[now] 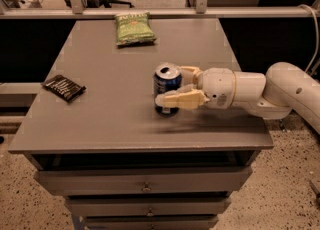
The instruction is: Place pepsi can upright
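Observation:
The pepsi can point(166, 82), blue with a silver top, stands upright on the grey table point(110, 64) right of its middle, and its base looks to be on the surface. My gripper point(170, 87) reaches in from the right on a white arm. Its fingers are open around the can: the near finger point(181, 99) crosses the can's lower front and the far finger point(190, 71) lies behind it.
A green snack bag point(134, 28) lies at the back middle of the table. A flat black packet point(63, 87) lies near the left edge. The table's right edge is close behind the gripper. Drawers sit below the front edge.

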Action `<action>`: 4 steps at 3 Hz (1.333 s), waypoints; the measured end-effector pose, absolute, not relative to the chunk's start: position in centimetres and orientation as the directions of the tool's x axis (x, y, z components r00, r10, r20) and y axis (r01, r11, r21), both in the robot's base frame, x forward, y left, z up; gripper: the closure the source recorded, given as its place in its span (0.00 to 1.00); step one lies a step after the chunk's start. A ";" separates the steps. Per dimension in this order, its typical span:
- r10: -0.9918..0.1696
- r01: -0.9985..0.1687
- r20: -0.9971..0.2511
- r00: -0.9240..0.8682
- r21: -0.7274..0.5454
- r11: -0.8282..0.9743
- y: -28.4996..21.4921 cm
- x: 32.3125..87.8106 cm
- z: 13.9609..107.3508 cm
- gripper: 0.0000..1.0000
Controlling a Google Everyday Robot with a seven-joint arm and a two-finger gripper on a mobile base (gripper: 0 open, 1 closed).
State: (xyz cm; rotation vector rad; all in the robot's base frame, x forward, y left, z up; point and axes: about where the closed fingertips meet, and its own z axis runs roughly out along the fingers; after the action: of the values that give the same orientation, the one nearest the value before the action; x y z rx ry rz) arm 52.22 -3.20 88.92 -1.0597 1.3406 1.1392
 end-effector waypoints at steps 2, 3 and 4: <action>-0.086 -0.979 -0.994 -0.067 0.049 0.196 -7.4 51.8 88.8 0.00; -0.152 -0.973 -0.988 0.023 -0.058 0.225 -12.6 51.5 91.9 0.00; -0.188 -0.948 -0.973 0.134 -0.181 0.261 -17.7 51.8 96.8 0.00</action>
State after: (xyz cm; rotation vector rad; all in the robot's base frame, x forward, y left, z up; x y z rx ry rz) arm 51.79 -17.75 96.82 -1.1882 1.3284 0.8010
